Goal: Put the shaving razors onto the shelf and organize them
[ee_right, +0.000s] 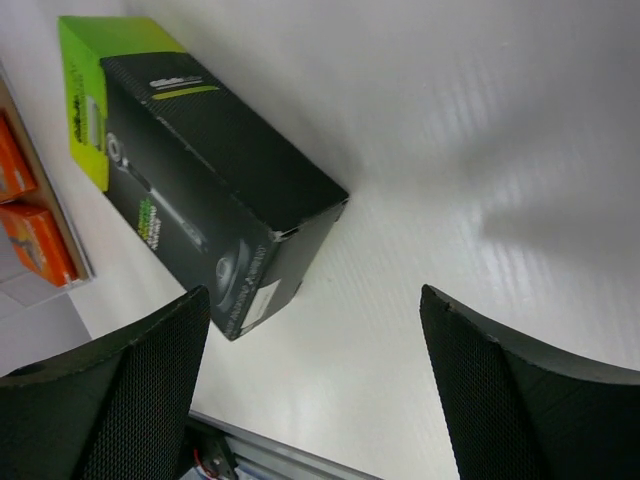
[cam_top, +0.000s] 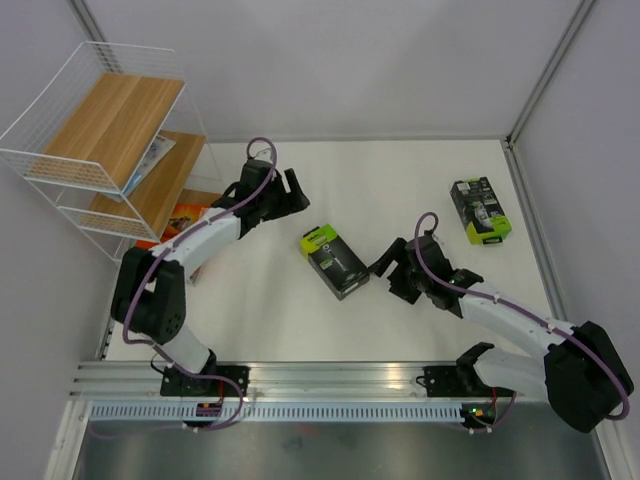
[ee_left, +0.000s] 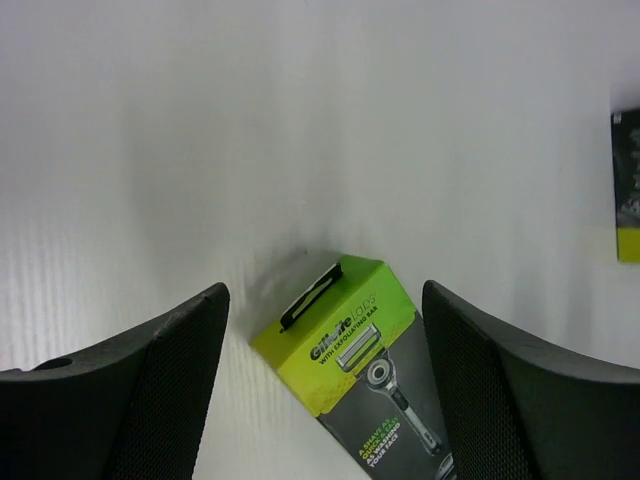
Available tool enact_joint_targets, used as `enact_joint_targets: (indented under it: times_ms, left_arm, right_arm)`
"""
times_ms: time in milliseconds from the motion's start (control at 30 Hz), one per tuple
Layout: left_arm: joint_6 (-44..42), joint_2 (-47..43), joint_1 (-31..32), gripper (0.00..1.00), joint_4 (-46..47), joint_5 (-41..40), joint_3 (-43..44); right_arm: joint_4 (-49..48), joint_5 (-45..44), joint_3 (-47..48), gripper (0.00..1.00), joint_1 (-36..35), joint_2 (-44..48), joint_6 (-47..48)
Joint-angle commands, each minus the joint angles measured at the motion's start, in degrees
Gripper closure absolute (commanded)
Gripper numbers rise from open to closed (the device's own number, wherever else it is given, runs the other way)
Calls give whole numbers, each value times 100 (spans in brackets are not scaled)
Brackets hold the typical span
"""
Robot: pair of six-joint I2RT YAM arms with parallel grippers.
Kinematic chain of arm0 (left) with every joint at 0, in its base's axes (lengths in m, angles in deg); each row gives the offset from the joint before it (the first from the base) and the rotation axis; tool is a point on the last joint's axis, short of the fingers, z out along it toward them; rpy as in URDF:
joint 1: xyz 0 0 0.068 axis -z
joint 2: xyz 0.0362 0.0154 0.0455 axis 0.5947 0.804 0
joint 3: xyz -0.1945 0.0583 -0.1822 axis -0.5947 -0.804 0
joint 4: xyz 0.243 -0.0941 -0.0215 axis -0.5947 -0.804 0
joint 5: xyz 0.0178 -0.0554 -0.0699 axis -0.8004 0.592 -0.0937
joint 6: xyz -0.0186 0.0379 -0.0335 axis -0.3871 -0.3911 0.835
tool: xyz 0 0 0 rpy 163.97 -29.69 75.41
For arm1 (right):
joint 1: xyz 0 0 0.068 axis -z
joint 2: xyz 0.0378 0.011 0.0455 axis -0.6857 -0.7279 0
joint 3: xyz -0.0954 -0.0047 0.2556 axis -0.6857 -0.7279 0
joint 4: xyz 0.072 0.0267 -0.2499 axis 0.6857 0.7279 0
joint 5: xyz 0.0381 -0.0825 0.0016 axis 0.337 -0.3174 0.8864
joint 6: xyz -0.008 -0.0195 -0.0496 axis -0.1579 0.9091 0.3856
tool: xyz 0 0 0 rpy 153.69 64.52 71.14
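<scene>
Left end effector [cam_top: 296, 190] hangs released, empty, near the shelf [cam_top: 110, 120] at the far-left corner of the bench [cam_top: 300, 330]; orange packs [cam_top: 186, 214] lie on its lowest board, a white-blue pack [cam_top: 155, 155] on the middle. One black pack [cam_top: 335, 262] lies mid-bench, the right end effector [cam_top: 388, 280] released beside it. A second black pack [cam_top: 480, 210] sits near the right edge.

Lime-topped black razor box [ee_left: 360, 360] lies framed between spread jaws.

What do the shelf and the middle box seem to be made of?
Shelf: white coated metal wire, judging by the thin grid rods; boards look like light wood, grain visible, perhaps laminate. Middle box: probably printed cardboard, with sharp folded edges, a hang-tab slot and a slight sheen.
</scene>
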Motion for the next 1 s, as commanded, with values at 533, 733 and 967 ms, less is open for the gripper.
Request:
enact_joint_targets:
  times_ms: [533,733,967]
  left_arm:
    - [166,677,705,28,1505,2302,-1298]
    - [763,98,1311,30,1488,1802,-2009]
    - [1641,-1158,2058,30,1241,966,-3029]
  right_arm:
    - [-940,440,1278,10,-313,-2254,264]
    - [-763,396,1594,14,109,-2483,888]
    - [-421,870,2578,15,452,-3264,2232]
